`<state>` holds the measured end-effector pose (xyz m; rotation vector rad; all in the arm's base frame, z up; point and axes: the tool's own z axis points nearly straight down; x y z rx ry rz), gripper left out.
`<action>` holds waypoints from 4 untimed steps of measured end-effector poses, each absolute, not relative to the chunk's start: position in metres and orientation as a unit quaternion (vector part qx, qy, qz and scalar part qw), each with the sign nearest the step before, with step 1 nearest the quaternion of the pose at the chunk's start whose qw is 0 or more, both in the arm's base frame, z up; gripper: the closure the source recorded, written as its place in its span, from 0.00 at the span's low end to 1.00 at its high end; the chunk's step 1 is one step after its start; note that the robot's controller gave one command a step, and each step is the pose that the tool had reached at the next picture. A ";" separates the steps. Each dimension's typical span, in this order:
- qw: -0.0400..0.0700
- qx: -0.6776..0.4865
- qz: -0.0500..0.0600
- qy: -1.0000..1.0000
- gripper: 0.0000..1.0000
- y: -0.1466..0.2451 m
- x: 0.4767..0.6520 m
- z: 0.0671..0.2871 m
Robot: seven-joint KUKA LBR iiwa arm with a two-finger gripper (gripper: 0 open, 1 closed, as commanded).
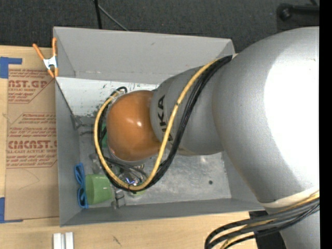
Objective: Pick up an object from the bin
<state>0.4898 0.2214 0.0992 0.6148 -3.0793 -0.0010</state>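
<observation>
My gripper [129,176] is low in the bin's left half, and just a bit of its dark metal body shows. A light green cylinder [97,188], like a small cup on its side, lies in the front left corner just left of the gripper. A blue looped thing [79,183] lies against the left wall, touching the green cylinder. A small grey metal piece [119,199] rests by the front wall under the gripper. What lies directly beneath the gripper is hidden.
The arm, with its orange dome and looped yellow and black cables, covers the bin's middle and right. A sliver of something green [103,137] peeks out left of the dome. Bare bin floor shows at the front right.
</observation>
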 end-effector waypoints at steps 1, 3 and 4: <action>-0.003 0.175 -0.001 -0.985 0.00 0.225 0.488 0.069; -0.003 0.175 -0.002 -0.985 1.00 0.226 0.488 0.069; -0.002 0.175 -0.001 -0.985 1.00 0.227 0.488 0.111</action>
